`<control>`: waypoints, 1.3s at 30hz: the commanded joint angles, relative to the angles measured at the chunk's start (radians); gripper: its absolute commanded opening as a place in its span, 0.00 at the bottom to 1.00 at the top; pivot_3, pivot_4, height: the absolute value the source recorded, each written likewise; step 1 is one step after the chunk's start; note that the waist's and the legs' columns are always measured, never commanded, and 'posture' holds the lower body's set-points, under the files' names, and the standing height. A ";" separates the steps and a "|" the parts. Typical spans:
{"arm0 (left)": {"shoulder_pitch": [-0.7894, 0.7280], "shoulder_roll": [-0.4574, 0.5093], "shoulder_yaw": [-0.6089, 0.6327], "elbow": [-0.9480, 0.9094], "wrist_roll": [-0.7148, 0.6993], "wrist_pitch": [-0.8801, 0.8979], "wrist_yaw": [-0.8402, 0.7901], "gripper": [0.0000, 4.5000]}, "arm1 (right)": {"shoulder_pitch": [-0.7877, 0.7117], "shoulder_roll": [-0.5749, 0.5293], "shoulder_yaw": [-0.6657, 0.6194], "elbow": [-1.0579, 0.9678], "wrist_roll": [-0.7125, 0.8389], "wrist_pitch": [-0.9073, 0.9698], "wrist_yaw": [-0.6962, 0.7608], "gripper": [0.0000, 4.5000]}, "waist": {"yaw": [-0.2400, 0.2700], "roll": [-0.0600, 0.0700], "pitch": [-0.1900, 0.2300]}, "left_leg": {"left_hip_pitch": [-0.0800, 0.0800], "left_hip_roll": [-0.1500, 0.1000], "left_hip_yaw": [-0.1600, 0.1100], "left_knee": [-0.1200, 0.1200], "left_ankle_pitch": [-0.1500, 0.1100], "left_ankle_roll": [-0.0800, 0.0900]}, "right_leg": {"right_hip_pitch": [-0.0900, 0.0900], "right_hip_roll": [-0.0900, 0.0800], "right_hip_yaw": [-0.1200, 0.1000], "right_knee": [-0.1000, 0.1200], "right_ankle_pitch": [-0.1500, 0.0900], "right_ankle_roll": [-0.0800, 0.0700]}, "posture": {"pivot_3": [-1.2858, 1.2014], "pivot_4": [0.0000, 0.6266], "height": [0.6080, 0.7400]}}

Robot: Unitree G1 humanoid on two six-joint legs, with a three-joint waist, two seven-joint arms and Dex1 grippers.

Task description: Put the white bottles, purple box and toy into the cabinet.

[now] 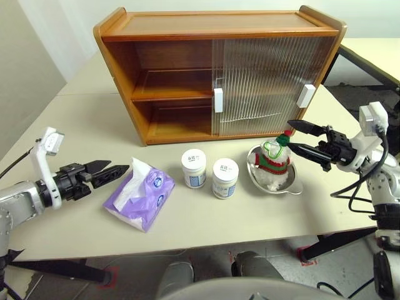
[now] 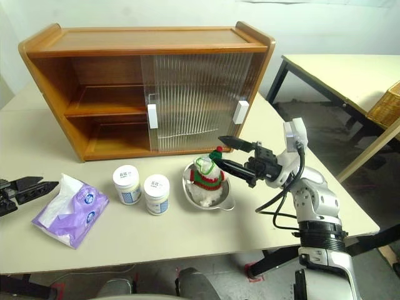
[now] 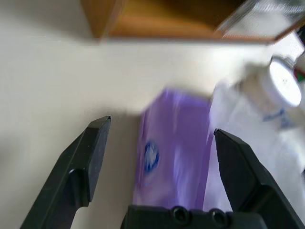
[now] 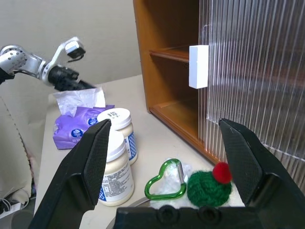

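The cabinet (image 1: 187, 37) stands at the back of the table, its left half uncovered and both ribbed doors (image 1: 262, 81) over the right half. Two white bottles (image 1: 194, 167) (image 1: 225, 177) stand side by side in front of it. The purple box (image 1: 139, 194) lies left of them with tissue sticking out. My left gripper (image 1: 119, 166) is open just left of the box, pointing at it, not touching. The toy (image 1: 273, 164) sits in a round metal dish (image 1: 294, 185). My right gripper (image 1: 291, 135) is open, hanging just right of and above the toy's hat.
A second table (image 2: 337, 75) and a wicker basket (image 2: 384, 103) stand off to the right. The table's front edge runs close below the box and bottles. Bare tabletop lies between the objects and the cabinet's lower shelf (image 1: 178, 125).
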 commanded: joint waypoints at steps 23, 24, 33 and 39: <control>-0.125 -0.148 -0.049 0.105 -0.052 0.153 0.068 0.01 | 0.051 -0.017 0.000 -0.067 -0.002 0.021 -0.025 1.00 | -0.019 0.004 -0.004 | -0.001 0.000 0.001 0.000 0.000 0.000 | -0.001 0.002 0.001 0.000 0.000 -0.002 | 0.48 0.00 1.00; -0.139 -0.170 -0.013 0.100 -0.081 0.161 0.084 0.01 | 0.049 -0.017 0.001 -0.064 -0.003 0.020 -0.025 1.00 | -0.018 0.004 -0.004 | -0.001 0.000 0.001 0.000 0.000 0.000 | -0.001 0.002 0.001 0.000 0.000 -0.002 | 0.48 0.00 1.00; -0.263 -0.368 0.178 -0.025 -0.367 0.210 0.328 0.01 | 0.012 -0.014 0.013 -0.025 -0.012 0.010 0.004 1.00 | -0.007 0.004 -0.004 | 0.000 0.000 0.002 0.001 0.002 -0.002 | 0.007 0.002 0.001 0.000 0.000 -0.002 | 0.49 0.00 1.00; -0.350 -0.416 0.178 -0.089 -0.533 0.179 0.547 0.01 | 0.010 -0.005 0.020 -0.024 -0.015 0.012 0.006 1.00 | 0.008 0.003 -0.003 | 0.001 0.000 0.003 0.002 0.005 -0.004 | 0.010 0.002 0.001 0.000 0.000 0.001 | 0.49 0.00 1.00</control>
